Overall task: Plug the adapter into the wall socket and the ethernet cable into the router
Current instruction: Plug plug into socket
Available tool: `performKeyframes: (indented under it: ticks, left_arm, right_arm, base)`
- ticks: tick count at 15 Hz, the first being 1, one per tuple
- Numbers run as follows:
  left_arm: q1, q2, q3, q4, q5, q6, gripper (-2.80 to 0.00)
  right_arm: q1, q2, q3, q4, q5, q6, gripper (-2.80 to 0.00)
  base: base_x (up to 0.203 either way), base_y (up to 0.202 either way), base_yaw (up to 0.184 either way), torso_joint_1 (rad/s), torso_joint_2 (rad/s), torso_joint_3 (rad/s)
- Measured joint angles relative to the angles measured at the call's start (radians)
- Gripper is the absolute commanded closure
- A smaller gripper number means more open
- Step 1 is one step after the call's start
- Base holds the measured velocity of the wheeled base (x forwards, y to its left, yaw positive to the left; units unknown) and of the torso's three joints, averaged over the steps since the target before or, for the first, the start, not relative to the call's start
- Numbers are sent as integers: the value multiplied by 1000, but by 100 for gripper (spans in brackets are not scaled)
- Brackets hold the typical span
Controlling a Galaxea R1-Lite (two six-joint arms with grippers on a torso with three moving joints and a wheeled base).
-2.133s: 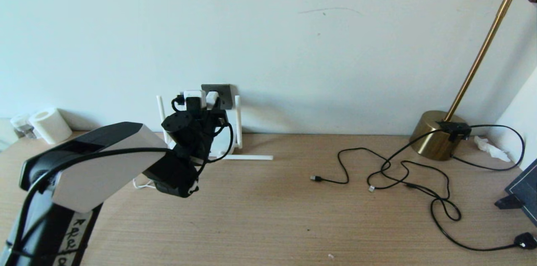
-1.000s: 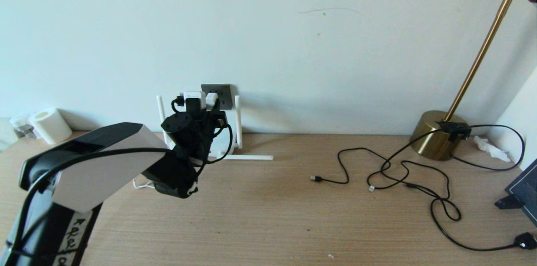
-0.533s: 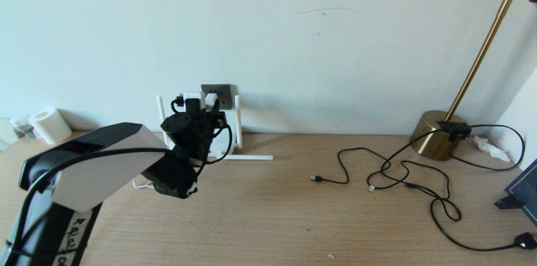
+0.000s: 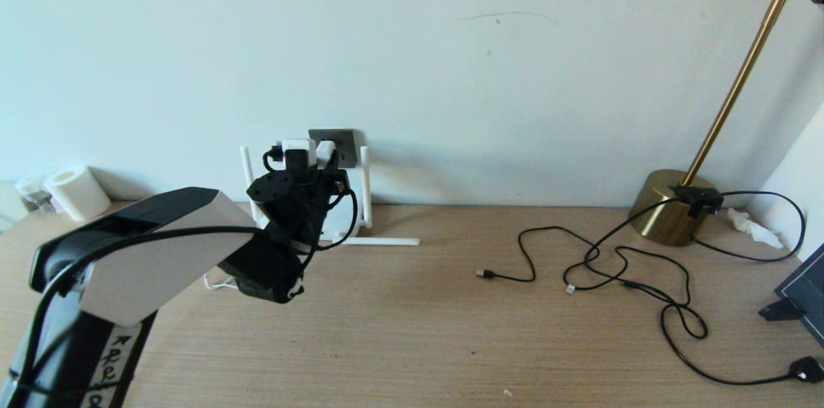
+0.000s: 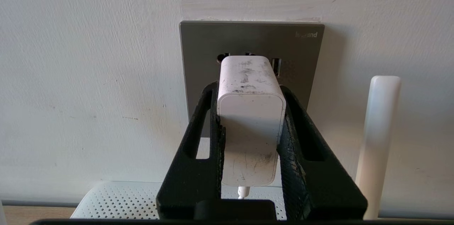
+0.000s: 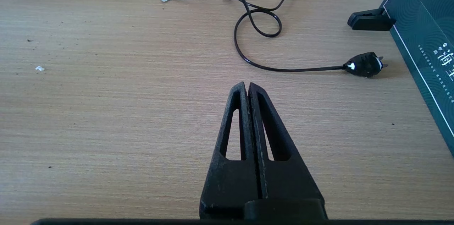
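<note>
At wall socket (image 5: pixel 251 40): left gripper (image 5: pixel 250 111) clamping adapter (image 5: pixel 251 118) w/ front against faceplate; right gripper (image 6: pixel 247 92) hovering over desk (image 6: pixel 106 111), fingers together.

Wall socket (image 4: pixel 332 145): on the wall, above the router (image 4: pixel 351 228). Adapter (image 5: pixel 250 118): against the socket face, between the left gripper (image 5: pixel 250 86) fingers. Lamp (image 4: pixel 673 205): far right on the surface (image 4: pixel 412 331). Cords (image 4: pixel 618 269): left of the lamp.

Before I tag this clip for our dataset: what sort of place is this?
Probably a home or office desk against a wall: a wooden desktop, a brass desk lamp, and a wall socket above a white router, with loose black cords lying about.
</note>
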Motion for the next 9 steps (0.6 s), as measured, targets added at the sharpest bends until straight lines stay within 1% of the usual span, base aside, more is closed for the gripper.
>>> performKeyframes:
  ticks: [9]
  left_arm:
    - [0,-11,10,12,0,1,0]
  right_arm:
    - [0,0,0,0,0,-1,0]
  base:
    - [0,0,0,0,0,0]
